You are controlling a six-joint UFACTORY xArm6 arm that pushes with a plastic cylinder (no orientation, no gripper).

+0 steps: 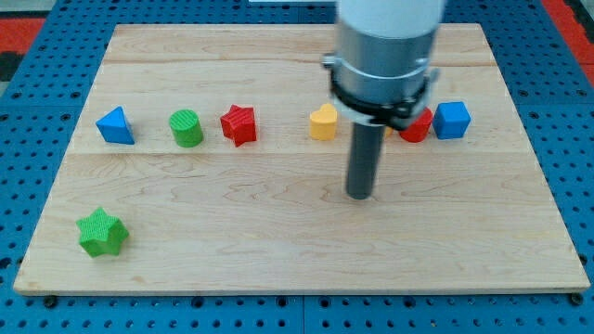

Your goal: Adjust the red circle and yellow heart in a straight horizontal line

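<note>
Tip bare, holding nothing, set nearer than yellow heart. Red circle partly hidden, shape unconfirmed. Risk: blue block, touching, displaced with it.

A pale wooden surface, made of lengthwise planks with visible grain, fills most of the view. It rests on a blue perforated base with regular rows of small holes, showing on all sides. At the view's top corners, red patches border the blue. The light is even and soft, throwing faint shadows.
</note>
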